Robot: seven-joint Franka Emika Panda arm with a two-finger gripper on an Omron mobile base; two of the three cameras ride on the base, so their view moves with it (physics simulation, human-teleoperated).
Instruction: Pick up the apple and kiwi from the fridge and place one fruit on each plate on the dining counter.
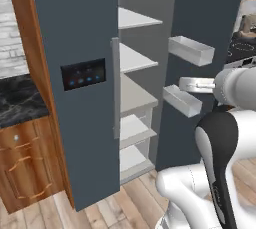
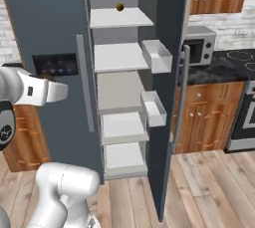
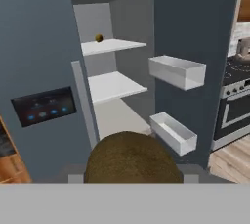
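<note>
Currently | step: kiwi (image 3: 133, 158) out of fridge (image 1: 75, 33), gripped at 6 o'clock of hand view | gripper closed on it | next: drive to dining counter, find free plate, release.

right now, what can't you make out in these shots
- Small round thing on the upper fridge shelf: too small in the hand view and right base view to name.
- Kiwi: its lower part is cut off at the bottom of the hand view.
- Lower shelves: hidden behind the kiwi in the hand view.
- Space behind the closed door: hidden in every view.
</note>
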